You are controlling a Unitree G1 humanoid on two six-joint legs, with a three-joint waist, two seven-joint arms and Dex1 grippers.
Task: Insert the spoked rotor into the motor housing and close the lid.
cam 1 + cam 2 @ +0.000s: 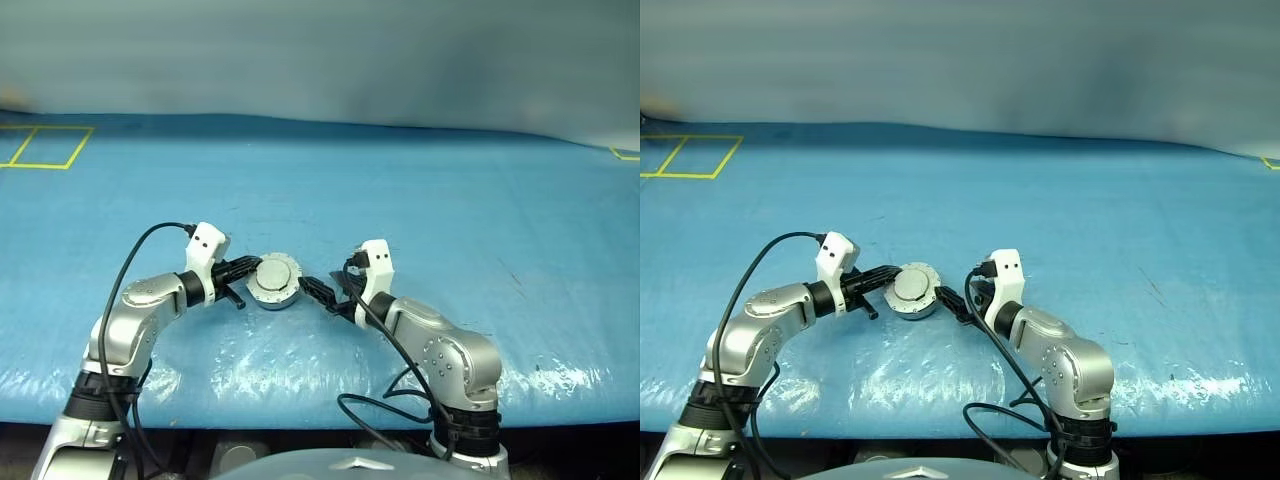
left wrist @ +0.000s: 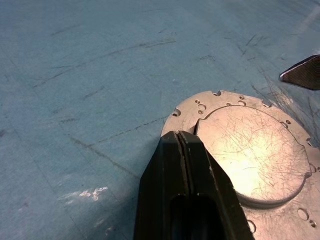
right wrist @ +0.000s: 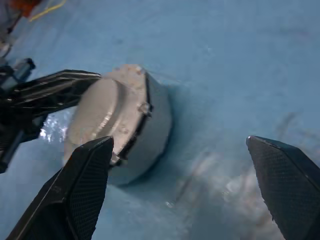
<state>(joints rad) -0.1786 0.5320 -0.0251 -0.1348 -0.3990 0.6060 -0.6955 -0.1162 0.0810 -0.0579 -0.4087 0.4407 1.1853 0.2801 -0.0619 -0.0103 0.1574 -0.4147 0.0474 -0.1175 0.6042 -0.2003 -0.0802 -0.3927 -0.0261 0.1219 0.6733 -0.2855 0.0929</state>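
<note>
The lidded motor housing (image 1: 273,282) sits between the closed left pincer (image 1: 247,268), touching its lid (image 2: 252,150), and the open right pincer (image 1: 318,292).

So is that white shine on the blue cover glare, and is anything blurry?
Yes: in the left eye view, glare streaks the blue cover near its front edge. The right wrist view is blurred around the lid. In the left wrist view, lamp light gleams off its scratches.

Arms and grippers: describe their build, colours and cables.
Both arms are silver-grey metal with rounded joint housings and black bands. Each wrist carries a white block; a black cable loops from each back along the arm. The left gripper and right gripper each have two slim black fingers with finely textured tips.
</note>
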